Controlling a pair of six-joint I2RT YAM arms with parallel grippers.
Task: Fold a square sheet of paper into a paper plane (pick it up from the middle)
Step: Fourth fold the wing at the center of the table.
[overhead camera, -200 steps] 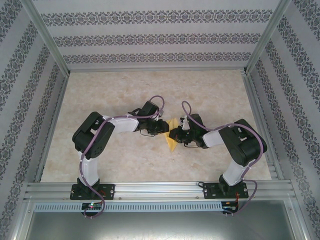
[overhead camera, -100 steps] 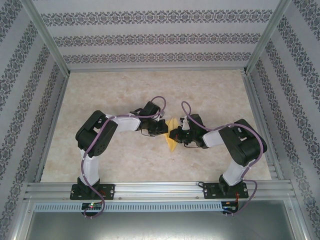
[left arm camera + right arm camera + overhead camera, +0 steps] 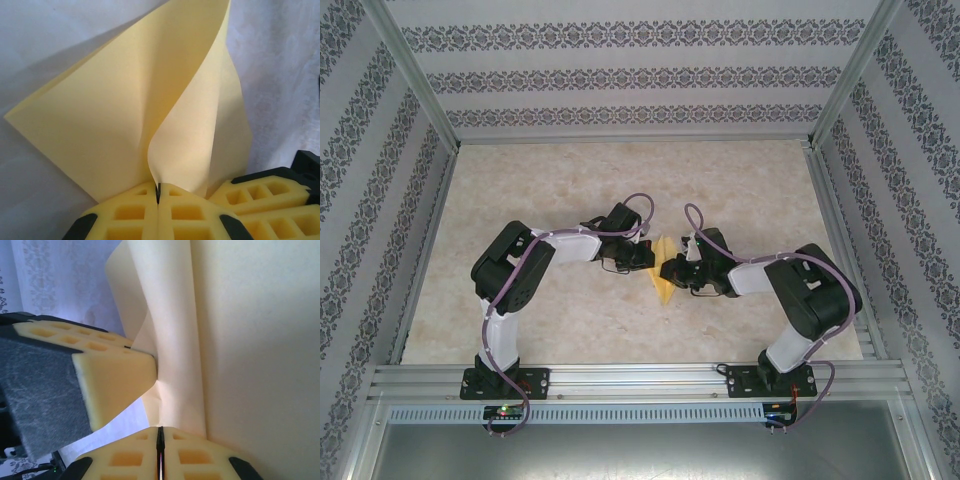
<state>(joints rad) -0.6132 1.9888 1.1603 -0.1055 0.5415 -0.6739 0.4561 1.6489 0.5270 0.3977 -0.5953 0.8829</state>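
The square sheet of paper (image 3: 663, 286) is mustard yellow, creased and held off the table between both grippers near the middle. In the left wrist view the paper (image 3: 115, 115) stands up in two curved layers, and its lower edge runs into the closed yellow foam pads of my left gripper (image 3: 158, 192). My left gripper (image 3: 648, 256) is shut on it. My right gripper (image 3: 668, 268) meets it from the right, and its pads (image 3: 270, 192) touch the paper's lower right. In the right wrist view the paper (image 3: 250, 350) rises from the closed pads of my right gripper (image 3: 160, 434).
The marble-patterned table (image 3: 540, 190) lies inside a metal frame with patterned walls (image 3: 640, 75) on three sides. An aluminium rail (image 3: 640, 380) carries both arm bases at the near edge. The left gripper's foam pad (image 3: 110, 375) crowds the right wrist view.
The right arm's elbow has shifted slightly right and toward the near edge. Both grippers and the paper stay almost where they were.
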